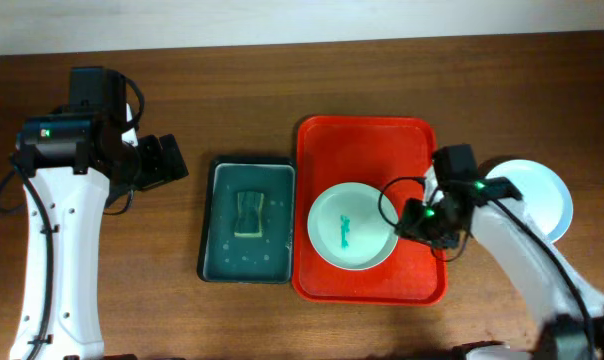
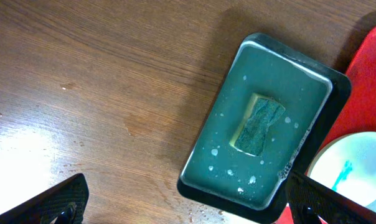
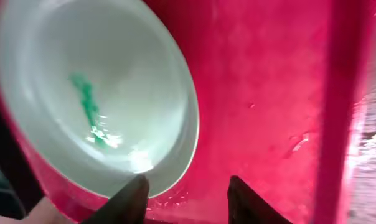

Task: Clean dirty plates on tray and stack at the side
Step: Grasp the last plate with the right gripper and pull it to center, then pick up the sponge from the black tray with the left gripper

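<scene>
Starting overhead: shows one dirty plate (image 1: 352,227), a teal smear (image 1: 344,232) at its centre, lying in the red tray (image 1: 367,150), and a clean plate (image 1: 542,195) on the table (image 1: 232,90) to the right (off the tray, as the stacking side; possibly more than one, hard to tell). Puts the right gripper (image 1: 410,222) at the dirty plate's right rim, the left gripper (image 1: 170,160) well apart, beside the dark tray (image 1: 214,220) holding the sponge (image 1: 249,213). Moving to the left wrist: frames that sponge between wide-apart jaws, nothing gripped, likely poised to fetch it. Ending at the right wrist: finds fingers (image 3: 129,199) apart, clamped on nothing, just beside the dirty plate's near rim, seemingly lined up to steady it.
</scene>
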`<state>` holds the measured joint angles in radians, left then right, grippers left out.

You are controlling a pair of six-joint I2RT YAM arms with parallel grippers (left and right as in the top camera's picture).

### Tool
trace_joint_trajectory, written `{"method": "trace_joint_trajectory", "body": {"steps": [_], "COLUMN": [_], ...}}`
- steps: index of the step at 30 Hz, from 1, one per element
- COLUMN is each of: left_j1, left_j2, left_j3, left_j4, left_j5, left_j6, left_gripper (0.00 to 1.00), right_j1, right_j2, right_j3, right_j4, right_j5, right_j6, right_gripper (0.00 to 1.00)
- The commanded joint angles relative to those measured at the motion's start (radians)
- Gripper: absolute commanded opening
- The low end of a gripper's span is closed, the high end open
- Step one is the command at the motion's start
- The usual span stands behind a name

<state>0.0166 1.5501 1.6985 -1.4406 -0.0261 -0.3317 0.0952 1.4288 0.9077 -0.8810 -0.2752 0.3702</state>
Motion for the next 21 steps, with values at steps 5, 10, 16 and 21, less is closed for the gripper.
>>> {"method": "trace_joint_trajectory", "body": {"steps": [5,10,16,21], "left_j1": [0.004,0.004,-0.219,-0.401], "left_j2": [-0.015,-0.015,0.061,0.154], "left_j3": [0.018,0.018,-0.137,-0.449], "left_j4": [0.017,0.02,0.135,0.41], "left_j5": [0.021,0.104,0.149,0.098], "left_j6": [0.011,-0.019,0.093,-0.016], "left_gripper": [0.99,0.99,0.59,0.62], "right_j1": [0.003,0.003,0.003,0.003], "right_j2": [-0.135,-0.135,-0.134,-0.132], "right_j3": [0.211,0.214,0.214,0.214], "right_j4": [-0.19,-0.192,-0.198,-0.198], "right_j5": [0.059,0.048,0.048,0.048], "right_j6": [-0.288,-0.288,-0.285,-0.285], "right_gripper": [0.45,0.46,0.46,0.47]}}
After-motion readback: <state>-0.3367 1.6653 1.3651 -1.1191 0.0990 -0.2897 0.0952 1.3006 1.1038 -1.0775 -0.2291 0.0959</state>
